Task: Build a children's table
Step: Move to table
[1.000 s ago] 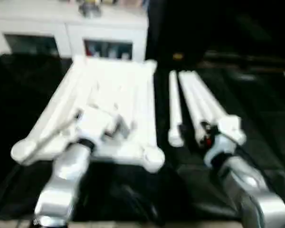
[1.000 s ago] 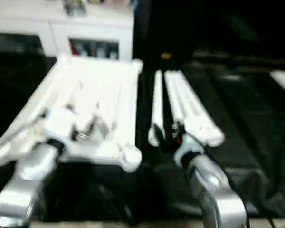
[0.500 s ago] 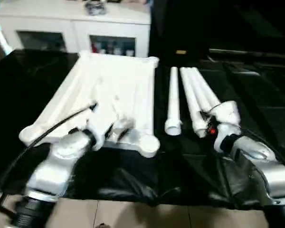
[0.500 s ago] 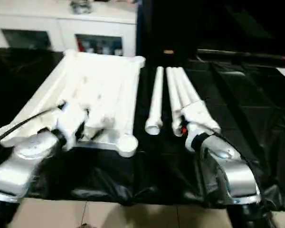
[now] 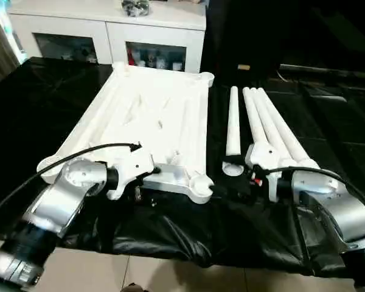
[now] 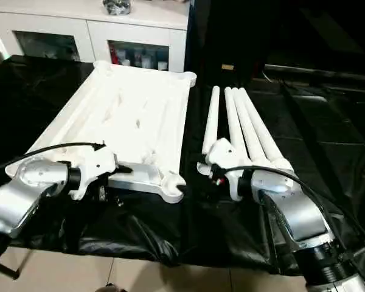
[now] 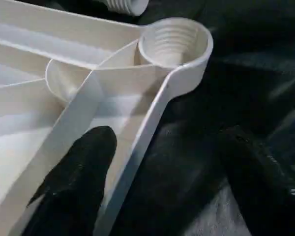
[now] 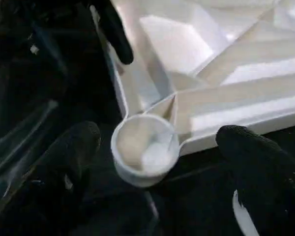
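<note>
The table top point(image 5: 152, 131) is laid upside down on the black cloth point(image 5: 170, 231). Its near edge is straddled by the left gripper point(image 7: 162, 182), spread wide, nothing grasped. A corner socket point(image 8: 143, 152) is flanked by the wide-open, empty right gripper point(image 8: 157, 172).

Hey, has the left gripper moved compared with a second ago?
Yes. Against the tabletop, the left gripper has drawn back from over the ribbed underside to the near rim, which its open fingers now straddle.
</note>
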You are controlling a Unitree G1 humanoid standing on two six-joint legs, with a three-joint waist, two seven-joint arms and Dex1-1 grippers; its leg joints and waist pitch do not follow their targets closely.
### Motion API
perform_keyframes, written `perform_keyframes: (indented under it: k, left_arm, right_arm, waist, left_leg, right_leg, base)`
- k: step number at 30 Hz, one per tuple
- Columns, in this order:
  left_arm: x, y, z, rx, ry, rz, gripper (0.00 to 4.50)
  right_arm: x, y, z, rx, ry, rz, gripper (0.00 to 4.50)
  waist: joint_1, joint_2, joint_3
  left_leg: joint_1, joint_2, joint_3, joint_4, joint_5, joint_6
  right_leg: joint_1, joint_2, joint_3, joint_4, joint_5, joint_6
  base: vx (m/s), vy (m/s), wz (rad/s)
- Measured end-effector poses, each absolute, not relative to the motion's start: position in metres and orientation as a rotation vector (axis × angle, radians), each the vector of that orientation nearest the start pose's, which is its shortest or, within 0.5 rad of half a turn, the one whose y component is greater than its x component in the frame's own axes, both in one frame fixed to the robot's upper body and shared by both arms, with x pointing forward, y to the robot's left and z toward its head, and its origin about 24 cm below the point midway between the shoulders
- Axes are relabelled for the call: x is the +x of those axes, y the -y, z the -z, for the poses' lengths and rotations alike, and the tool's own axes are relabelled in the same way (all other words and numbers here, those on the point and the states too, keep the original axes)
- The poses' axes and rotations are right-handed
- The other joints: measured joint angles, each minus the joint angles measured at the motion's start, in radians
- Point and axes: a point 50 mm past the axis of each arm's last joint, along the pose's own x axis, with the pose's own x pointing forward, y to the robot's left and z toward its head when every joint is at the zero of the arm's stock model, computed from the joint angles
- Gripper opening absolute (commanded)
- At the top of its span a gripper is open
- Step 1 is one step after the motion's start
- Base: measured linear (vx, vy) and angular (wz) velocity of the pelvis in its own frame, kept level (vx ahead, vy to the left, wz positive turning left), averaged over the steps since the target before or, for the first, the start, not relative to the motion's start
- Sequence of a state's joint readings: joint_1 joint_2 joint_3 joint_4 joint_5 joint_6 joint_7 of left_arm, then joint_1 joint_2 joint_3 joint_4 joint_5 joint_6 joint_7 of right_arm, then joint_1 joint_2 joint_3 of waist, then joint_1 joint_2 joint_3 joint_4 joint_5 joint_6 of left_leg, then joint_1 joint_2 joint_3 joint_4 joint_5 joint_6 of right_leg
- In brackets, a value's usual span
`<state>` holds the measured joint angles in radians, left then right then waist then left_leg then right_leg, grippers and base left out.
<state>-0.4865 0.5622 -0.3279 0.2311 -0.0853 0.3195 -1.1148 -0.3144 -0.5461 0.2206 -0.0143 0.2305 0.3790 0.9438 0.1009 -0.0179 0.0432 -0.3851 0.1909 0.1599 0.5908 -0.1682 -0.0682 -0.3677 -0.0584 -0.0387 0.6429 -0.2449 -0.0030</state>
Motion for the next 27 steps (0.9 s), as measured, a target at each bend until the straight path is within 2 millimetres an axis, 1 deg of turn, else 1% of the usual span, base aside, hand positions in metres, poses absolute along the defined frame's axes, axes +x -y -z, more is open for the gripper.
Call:
perform_keyframes:
  k: [3, 5, 7, 9, 12, 15, 16, 17, 20, 22, 27]
  left_arm:
    - [0.308, -0.153, -0.075, 0.44, -0.458, 1.229, 3.21]
    - [0.314, -0.151, -0.074, 0.428, -0.455, 1.221, 3.17]
    - [0.32, -0.148, -0.074, 0.421, -0.456, 1.214, 2.88]
    - [0.325, -0.146, -0.073, 0.432, -0.47, 1.214, 2.77]
    - [0.327, -0.146, -0.068, 0.449, -0.505, 1.239, 2.42]
    - [0.327, -0.148, -0.063, 0.454, -0.544, 1.259, 2.22]
    - [0.328, -0.149, -0.062, 0.455, -0.552, 1.265, 2.09]
    - [0.329, -0.148, -0.062, 0.459, -0.561, 1.273, 1.96]
    - [0.332, -0.146, -0.06, 0.464, -0.581, 1.284, 1.78]
    - [0.332, -0.145, -0.059, 0.459, -0.582, 1.288, 1.52]
    - [0.336, -0.142, -0.058, 0.483, -0.592, 1.285, 1.32]
  right_arm:
    - [0.274, 0.153, -0.084, -0.303, -0.324, -1.146, 4.31]
    - [0.273, 0.152, -0.083, -0.303, -0.329, -1.158, 4.31]
    - [0.272, 0.151, -0.083, -0.3, -0.328, -1.17, 4.31]
    - [0.271, 0.15, -0.084, -0.301, -0.326, -1.179, 4.31]
    - [0.269, 0.149, -0.084, -0.294, -0.327, -1.195, 4.31]
    - [0.268, 0.149, -0.084, -0.293, -0.329, -1.197, 4.31]
    - [0.267, 0.15, -0.083, -0.293, -0.332, -1.196, 4.31]
    - [0.265, 0.15, -0.082, -0.292, -0.336, -1.196, 4.31]
    - [0.262, 0.151, -0.079, -0.286, -0.343, -1.194, 4.31]
    - [0.262, 0.151, -0.08, -0.289, -0.343, -1.19, 4.31]
    - [0.262, 0.152, -0.079, -0.293, -0.35, -1.182, 4.31]
  waist:
    - [0.002, 0.001, 0.0]
    - [0.002, 0.001, 0.0]
    - [0.003, 0.001, 0.001]
    - [0.003, 0.002, 0.001]
    - [0.002, 0.004, 0.001]
    - [0.003, 0.008, 0.002]
    - [0.003, 0.008, 0.003]
    - [0.005, 0.009, 0.003]
    - [0.012, 0.013, 0.005]
    - [0.012, 0.016, 0.006]
    - [0.012, 0.017, 0.007]
  left_leg:
    - [0.001, 0.001, 0.0, 0.0, 0.0, 0.0]
    - [0.001, 0.001, 0.001, 0.0, 0.0, 0.0]
    - [0.001, 0.001, 0.001, 0.0, 0.0, 0.0]
    - [0.001, 0.001, 0.001, 0.0, 0.0, 0.0]
    - [0.001, 0.001, 0.001, 0.0, 0.0, 0.0]
    - [0.001, 0.001, 0.001, 0.0, 0.0, 0.0]
    - [0.001, 0.001, 0.001, 0.0, 0.0, 0.0]
    - [0.001, 0.001, 0.001, 0.0, 0.0, 0.0]
    - [0.001, 0.001, 0.002, 0.001, 0.0, 0.0]
    - [0.001, 0.001, 0.003, 0.001, 0.0, 0.0]
    - [0.001, 0.001, 0.003, 0.001, 0.0, 0.0]
  right_leg:
    - [0.0, 0.0, 0.0, 0.001, 0.001, 0.001]
    - [0.0, 0.0, 0.0, 0.002, 0.001, 0.001]
    - [0.0, 0.0, 0.0, 0.002, 0.001, 0.001]
    - [0.0, 0.0, 0.0, 0.002, 0.001, 0.001]
    - [0.0, 0.0, 0.0, 0.001, 0.001, 0.001]
    - [0.0, 0.0, 0.0, 0.001, 0.001, 0.001]
    - [0.0, 0.0, 0.0, 0.001, 0.001, 0.001]
    - [0.0, 0.0, 0.0, 0.001, 0.001, 0.001]
    - [0.0, 0.0, 0.0, 0.001, 0.001, 0.001]
    - [0.0, -0.001, 0.0, 0.002, 0.001, 0.001]
    - [0.0, -0.001, 0.0, 0.002, 0.001, 0.001]
  base:
    - [0.0, 0.0, 0.0]
    - [0.0, 0.0, 0.0]
    - [0.0, 0.0, 0.0]
    - [0.0, 0.0, 0.0]
    - [0.0, 0.0, 0.0]
    - [0.0, 0.0, 0.0]
    - [0.0, 0.0, 0.0]
    - [0.0, 0.0, 0.0]
    - [0.0, 0.0, 0.0]
    - [0.0, 0.0, 0.0]
    - [0.0, 0.0, 0.0]
